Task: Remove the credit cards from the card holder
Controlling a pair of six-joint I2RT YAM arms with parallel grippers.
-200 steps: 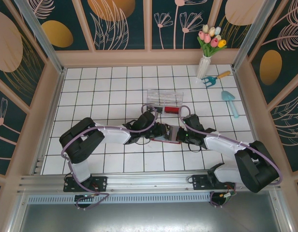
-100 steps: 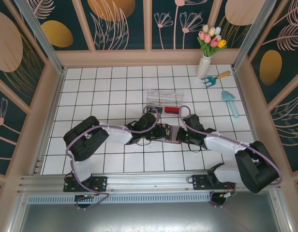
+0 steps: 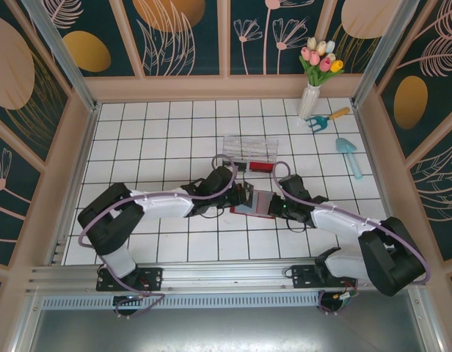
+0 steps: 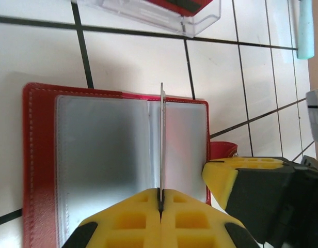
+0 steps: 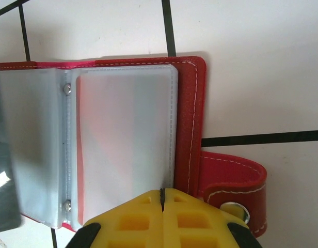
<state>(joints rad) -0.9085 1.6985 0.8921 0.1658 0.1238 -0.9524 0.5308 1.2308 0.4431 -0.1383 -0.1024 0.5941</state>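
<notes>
The red card holder point(image 3: 261, 205) lies open on the white tiles, its clear sleeves facing up point(image 4: 97, 155) point(image 5: 123, 134). My left gripper point(image 4: 160, 199) is shut on a thin credit card point(image 4: 162, 134), seen edge-on and standing upright over the holder's fold. In the top view this gripper point(image 3: 243, 196) sits at the holder's left edge. My right gripper point(image 5: 162, 194) is shut, its tips resting on the right sleeve near the red border, beside the snap tab point(image 5: 231, 181). From above it point(image 3: 276, 208) is at the holder's right edge. A grey card face point(image 5: 3, 170) shows at the left.
A clear plastic box point(image 3: 249, 149) with red and black items lies just behind the holder. A vase of tulips point(image 3: 314, 92), a small rake point(image 3: 325, 119) and a teal trowel point(image 3: 349, 155) stand at the back right. Wooden walls ring the tiled floor.
The left arm's elbow has swung left and down, and its gripper has drawn back a little from the holder with the card. The right arm has barely moved.
</notes>
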